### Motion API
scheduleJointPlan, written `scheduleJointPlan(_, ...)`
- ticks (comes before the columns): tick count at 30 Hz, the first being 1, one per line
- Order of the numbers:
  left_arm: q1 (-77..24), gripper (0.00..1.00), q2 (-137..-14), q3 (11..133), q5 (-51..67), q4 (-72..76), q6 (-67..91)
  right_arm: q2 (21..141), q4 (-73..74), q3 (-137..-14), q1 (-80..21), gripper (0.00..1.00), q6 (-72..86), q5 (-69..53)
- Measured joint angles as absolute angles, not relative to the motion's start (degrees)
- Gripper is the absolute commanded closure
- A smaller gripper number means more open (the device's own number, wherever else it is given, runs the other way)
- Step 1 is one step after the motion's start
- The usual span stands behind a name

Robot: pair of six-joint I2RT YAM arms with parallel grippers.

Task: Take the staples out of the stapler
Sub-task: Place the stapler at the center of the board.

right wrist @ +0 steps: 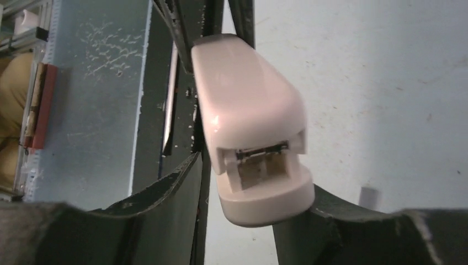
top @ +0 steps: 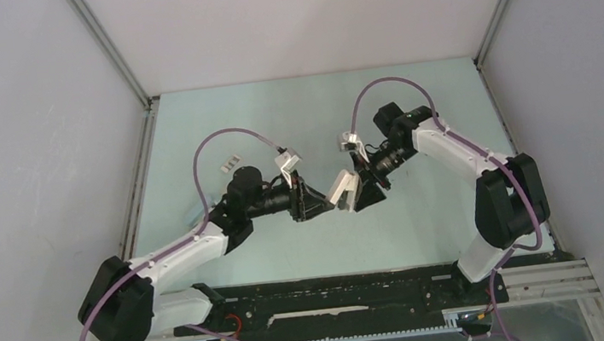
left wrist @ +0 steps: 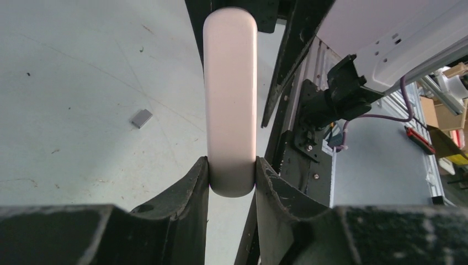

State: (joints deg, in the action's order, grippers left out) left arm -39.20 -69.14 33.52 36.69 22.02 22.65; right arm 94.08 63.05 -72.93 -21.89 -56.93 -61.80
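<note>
Above mid-table, the left gripper (left wrist: 232, 178) pinches the stapler (top: 342, 188) at its rear; the right gripper (right wrist: 256, 178) straddles the front (grip cannot be told). Clamp the rear firmly while lifting the top.

stapler (right wrist: 251, 127): smooth moulded plastic, satin sheen, soft highlights on the top shell. Thin bright metal edge shows in the nose slot.
staples (left wrist: 141, 118): small strip on the table, dull grey metal.
left gripper (left wrist: 232, 179): fingers (left wrist: 182, 204) matt black plastic, slightly grainy.
right gripper (right wrist: 254, 187): fingers (right wrist: 160, 199) have the same matt black, rough-looking faces.
table (left wrist: 83, 83): pale matt sheet, scuffed, with fine scratches and dark specks.
arm shells (top: 451, 149): white plastic, semi-gloss. Joints are black, matt.
cables (top: 218, 141): purple, smooth sheath.
front rail (top: 543, 280): mostly black, scuffed surface.
walls (top: 7, 170): flat matt panels.
</note>
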Motion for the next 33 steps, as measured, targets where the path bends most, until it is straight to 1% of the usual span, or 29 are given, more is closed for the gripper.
scheduleJointPlan(2, -39.2, 1.00, -68.5, 32.9, 36.6, 23.6, 23.8, 93.6, 63.3, -72.9, -23.3, 0.29, -55.5, -62.6)
scheduleJointPlan(4, -39.2, 1.00, -67.5, 32.1, 36.4, 25.3, 24.9, 93.2, 63.3, -72.9, -24.1, 0.24, -54.2, -63.2)
scheduleJointPlan(7, -39.2, 1.00, -65.7, 30.9, 36.1, 26.9, 25.9, 92.9, 63.1, -72.9, -24.5, 0.20, -52.1, -63.5)
scheduleJointPlan(9, -39.2, 1.00, -65.0, 30.4, 35.9, 28.0, 26.5, 92.9, 63.0, -72.9, -24.5, 0.15, -51.0, -63.5)
scheduleJointPlan(12, -39.2, 1.00, -64.4, 29.7, 35.5, 28.7, 27.0, 92.8, 62.8, -72.9, -24.4, 0.12, -49.8, -63.2)
scheduleJointPlan(17, -39.2, 1.00, -62.5, 27.6, 34.2, 29.1, 27.6, 91.8, 61.6, -72.9, -23.6, 0.09, -48.4, -62.2)
scheduleJointPlan(21, -39.2, 1.00, -60.0, 25.7, 32.7, 29.0, 27.7, 91.2, 61.5, -72.9, -21.9, 0.08, -48.5, -61.8)
scheduleJointPlan(33, -39.2, 1.00, -55.0, 24.4, 27.5, 26.5, 28.0, 89.9, 60.4, -71.7, -19.6, 0.07, -48.6, -58.8)
